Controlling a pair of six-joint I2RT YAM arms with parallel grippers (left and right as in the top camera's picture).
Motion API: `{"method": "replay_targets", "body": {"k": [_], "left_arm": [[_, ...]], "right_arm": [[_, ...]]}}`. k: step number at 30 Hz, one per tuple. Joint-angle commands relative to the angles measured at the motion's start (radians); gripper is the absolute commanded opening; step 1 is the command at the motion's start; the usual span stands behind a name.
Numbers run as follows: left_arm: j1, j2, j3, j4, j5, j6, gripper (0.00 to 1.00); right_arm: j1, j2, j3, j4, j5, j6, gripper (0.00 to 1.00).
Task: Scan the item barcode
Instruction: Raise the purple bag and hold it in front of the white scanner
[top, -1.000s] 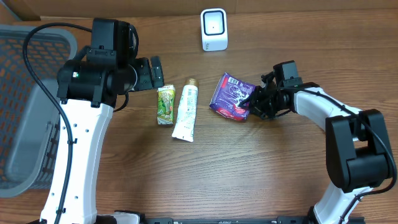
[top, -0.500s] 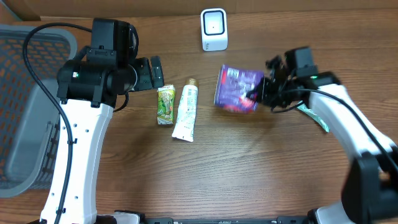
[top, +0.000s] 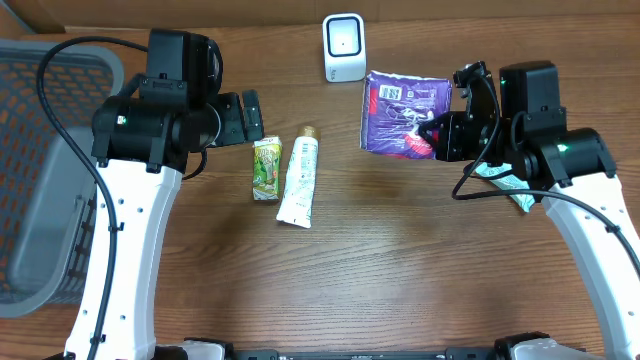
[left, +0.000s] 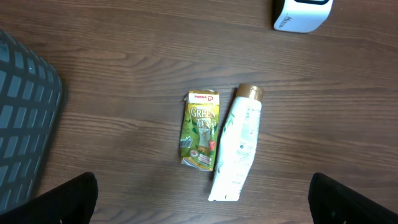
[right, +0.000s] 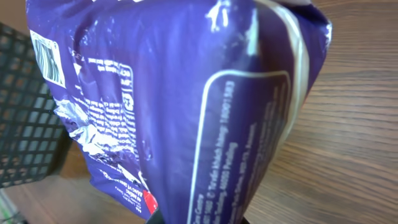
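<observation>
A grey basket (top: 40, 170) stands well outside the left gripper (top: 250, 113). The right gripper (top: 432, 133) pinches the purple pack of sanitary pads by its edge, near the white scanner (top: 344, 47). A white tube (left: 236, 149) and a green tea pouch (left: 200, 130) lie between the left fingers, which are spread wide.

**A:** Right wrist view, what can't you read?

**B:** The purple packet (right: 186, 106) runs off the top edge and hides nearly all of my right gripper (top: 436, 134). The barcode (right: 47, 59) sits small near the left edge; digits unreadable.

**A:** Overhead?

**B:** A greenish item (top: 508, 188) lies mostly under the right arm (top: 560, 160), possibly a sachet. The basket (top: 40, 170) is cut by the left edge.
</observation>
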Motion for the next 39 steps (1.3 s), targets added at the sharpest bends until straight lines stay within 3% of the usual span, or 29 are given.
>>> {"method": "replay_targets", "body": {"k": [1, 4, 8, 14, 16, 19, 25, 29, 34, 39], "left_arm": [[0.004, 0.004, 0.018, 0.001, -0.013, -0.007, 1.00], [0.004, 0.004, 0.018, 0.001, -0.013, -0.007, 1.00], [0.004, 0.004, 0.018, 0.001, -0.013, -0.007, 1.00], [0.004, 0.004, 0.018, 0.001, -0.013, -0.006, 1.00], [0.004, 0.004, 0.018, 0.001, -0.013, -0.007, 1.00], [0.004, 0.004, 0.018, 0.001, -0.013, -0.007, 0.99], [0.004, 0.004, 0.018, 0.001, -0.013, -0.006, 1.00], [0.004, 0.004, 0.018, 0.001, -0.013, -0.006, 0.99], [0.004, 0.004, 0.018, 0.001, -0.013, -0.007, 1.00], [0.004, 0.004, 0.018, 0.001, -0.013, -0.007, 1.00]], "right_arm": [[0.016, -0.019, 0.020, 0.015, 0.080, -0.008, 0.04], [0.050, -0.008, 0.060, 0.024, 0.247, 0.049, 0.04], [0.122, 0.073, 0.244, -0.020, 0.507, 0.061, 0.04], [0.252, 0.373, 0.637, -0.074, 0.959, -0.073, 0.04], [0.290, 0.490, 0.700, 0.018, 1.184, -0.174, 0.04], [0.321, 0.622, 0.699, 0.325, 1.424, -0.423, 0.04], [0.338, 0.824, 0.699, 0.740, 1.479, -1.038, 0.04], [0.338, 0.917, 0.699, 0.887, 1.478, -1.283, 0.04], [0.338, 0.982, 0.698, 0.987, 1.473, -1.437, 0.04], [0.340, 0.997, 0.698, 1.007, 1.466, -1.438, 0.04]]}}
